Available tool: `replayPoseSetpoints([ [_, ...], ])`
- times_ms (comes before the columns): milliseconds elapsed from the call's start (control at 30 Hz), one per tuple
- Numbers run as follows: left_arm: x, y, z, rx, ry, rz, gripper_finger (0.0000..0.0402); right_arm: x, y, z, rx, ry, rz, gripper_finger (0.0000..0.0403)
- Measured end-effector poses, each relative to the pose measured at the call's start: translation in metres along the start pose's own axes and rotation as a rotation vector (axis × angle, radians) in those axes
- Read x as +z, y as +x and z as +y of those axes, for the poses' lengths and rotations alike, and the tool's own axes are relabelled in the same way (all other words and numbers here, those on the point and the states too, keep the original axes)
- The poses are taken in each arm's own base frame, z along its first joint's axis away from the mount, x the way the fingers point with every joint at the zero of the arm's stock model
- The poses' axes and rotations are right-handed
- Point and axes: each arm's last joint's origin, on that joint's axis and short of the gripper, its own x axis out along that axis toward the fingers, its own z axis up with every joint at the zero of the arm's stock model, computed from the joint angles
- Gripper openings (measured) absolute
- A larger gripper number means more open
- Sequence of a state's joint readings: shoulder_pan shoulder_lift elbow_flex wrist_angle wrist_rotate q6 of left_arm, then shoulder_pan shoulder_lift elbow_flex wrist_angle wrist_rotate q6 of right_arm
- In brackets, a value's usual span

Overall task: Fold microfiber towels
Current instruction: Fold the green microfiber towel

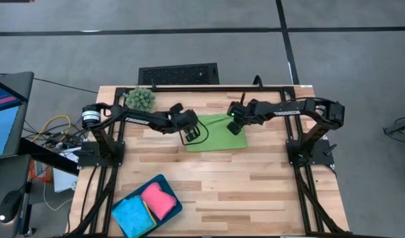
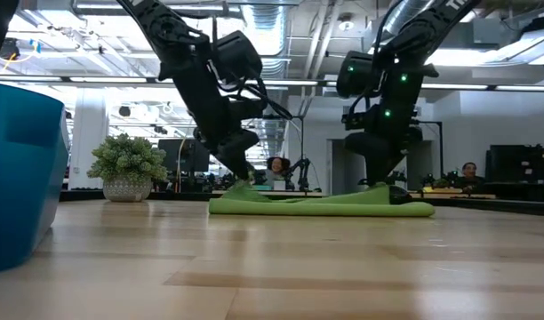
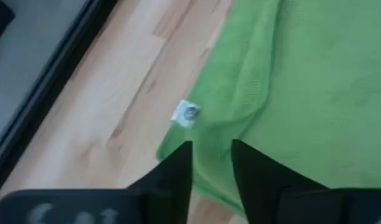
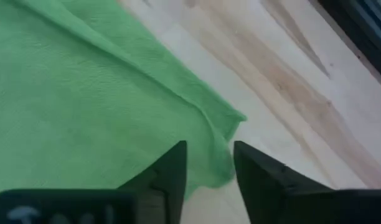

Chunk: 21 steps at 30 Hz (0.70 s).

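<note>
A green microfiber towel (image 1: 216, 132) lies flat on the wooden table's far middle, with one layer folded over another, and its white tag (image 3: 185, 114) shows at the left edge. My left gripper (image 1: 191, 136) is open at the towel's left end (image 3: 203, 168), fingers slanting down over it. My right gripper (image 1: 236, 127) is open at the towel's right end, over the corner (image 4: 225, 124). In the low view the towel (image 2: 321, 206) lies low between both grippers. A pink towel (image 1: 158, 198) and a blue towel (image 1: 133, 213) rest in the tray. My left gripper stands with one finger (image 3: 178, 168) on each side of the towel's left edge, coming from above at a slant; I cannot tell whether the fingers touch the cloth. My right gripper stands likewise over the right corner's edge (image 4: 215, 149); whether its fingers touch it, I cannot tell.
A dark teal tray (image 1: 178, 206) sits at the near left of the table and looms at the left of the low view (image 2: 19, 178). A spiky green plant (image 1: 141, 99) stands at the far left. People sit in the room behind (image 2: 276, 167).
</note>
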State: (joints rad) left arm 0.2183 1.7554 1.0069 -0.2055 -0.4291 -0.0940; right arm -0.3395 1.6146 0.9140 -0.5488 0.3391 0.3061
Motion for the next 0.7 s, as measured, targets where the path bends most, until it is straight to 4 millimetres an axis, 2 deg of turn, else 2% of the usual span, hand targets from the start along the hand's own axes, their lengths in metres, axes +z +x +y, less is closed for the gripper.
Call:
replayPoseSetpoints([
  [200, 0.004, 0.001, 0.012, 0.093, -0.047, 0.020, 0.0153, 0.004, -0.004, -0.012, -0.007, 0.041, -0.013, 0.0200],
  [367, 0.022, -0.008, 0.016, 0.016, -0.041, -0.026, 0.0167, 0.005, -0.019, -0.019, 0.010, 0.058, -0.050, 0.0215],
  [433, 0.029, -0.016, 0.016, -0.127, -0.052, -0.045, 0.0168, 0.003, -0.031, -0.018, 0.098, 0.008, -0.069, 0.0216],
  [533, 0.031, -0.028, 0.006, -0.472, -0.018, -0.055, 0.0166, -0.010, -0.053, -0.009, 0.318, -0.134, -0.088, 0.0217],
  [600, 0.025, -0.034, -0.006, -0.634, -0.003, -0.028, 0.0162, -0.028, -0.063, -0.001, 0.424, -0.217, -0.113, 0.0217],
  [700, 0.011, -0.041, -0.028, -0.714, 0.060, 0.016, 0.0154, -0.063, -0.066, 0.010, 0.480, -0.323, -0.142, 0.0217],
])
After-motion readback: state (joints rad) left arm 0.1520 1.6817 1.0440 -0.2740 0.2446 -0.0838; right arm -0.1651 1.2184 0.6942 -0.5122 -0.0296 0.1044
